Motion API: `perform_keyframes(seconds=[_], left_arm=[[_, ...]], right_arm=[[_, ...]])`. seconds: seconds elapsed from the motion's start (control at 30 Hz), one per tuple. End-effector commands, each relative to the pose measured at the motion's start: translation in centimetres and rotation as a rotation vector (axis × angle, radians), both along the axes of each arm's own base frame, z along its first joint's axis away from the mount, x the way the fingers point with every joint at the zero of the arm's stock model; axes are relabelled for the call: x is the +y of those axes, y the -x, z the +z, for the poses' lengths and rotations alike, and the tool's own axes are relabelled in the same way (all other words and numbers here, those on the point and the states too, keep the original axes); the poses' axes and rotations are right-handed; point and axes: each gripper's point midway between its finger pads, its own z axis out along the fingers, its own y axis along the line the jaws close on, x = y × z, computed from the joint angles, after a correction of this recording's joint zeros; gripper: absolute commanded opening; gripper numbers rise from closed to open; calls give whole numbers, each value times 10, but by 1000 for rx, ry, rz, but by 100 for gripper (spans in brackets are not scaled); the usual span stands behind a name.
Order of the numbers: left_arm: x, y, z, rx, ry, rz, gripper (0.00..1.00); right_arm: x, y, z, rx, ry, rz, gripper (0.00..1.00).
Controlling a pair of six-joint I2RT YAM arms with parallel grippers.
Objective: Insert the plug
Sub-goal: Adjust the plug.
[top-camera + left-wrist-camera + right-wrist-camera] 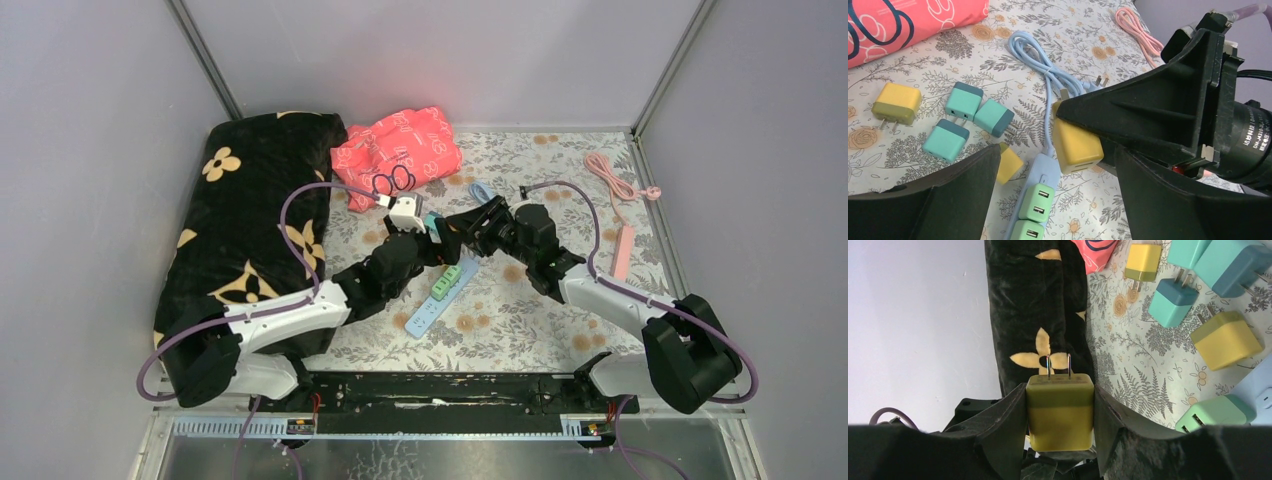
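We gripped the plug (1060, 415) in the right gripper (1060, 396), prongs (1058, 367) exposed; the left gripper (1055, 162) stood open. Insertion pending: we judged the prongs needed aligning with the strip (1042, 172).

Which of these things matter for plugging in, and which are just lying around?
For the job: yellow plug, held by the right gripper; blue power strip.
Lying about: teal chargers, loose yellow charger, pink bag, pink cable, black floral cushion.
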Motion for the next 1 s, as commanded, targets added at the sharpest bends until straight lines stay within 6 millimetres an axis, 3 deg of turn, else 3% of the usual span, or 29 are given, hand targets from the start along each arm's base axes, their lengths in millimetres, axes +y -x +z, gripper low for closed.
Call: perform_keyframes(seconds=[0.0, 0.33, 0.57, 0.67, 0.97], left_arm=[[4, -12, 15, -91, 38, 68, 89], [-7, -11, 5, -107, 23, 52, 68], [-4, -7, 5, -109, 20, 42, 27], [0, -4, 8, -109, 17, 42, 16], [14, 11, 9, -97, -16, 0, 9]], right_arm=[[8, 5, 29, -62, -86, 24, 37], [9, 8, 39, -71, -122, 19, 37], [7, 9, 39, -76, -122, 10, 37], [4, 8, 39, -85, -117, -3, 40], [1, 10, 42, -149, -27, 15, 56]])
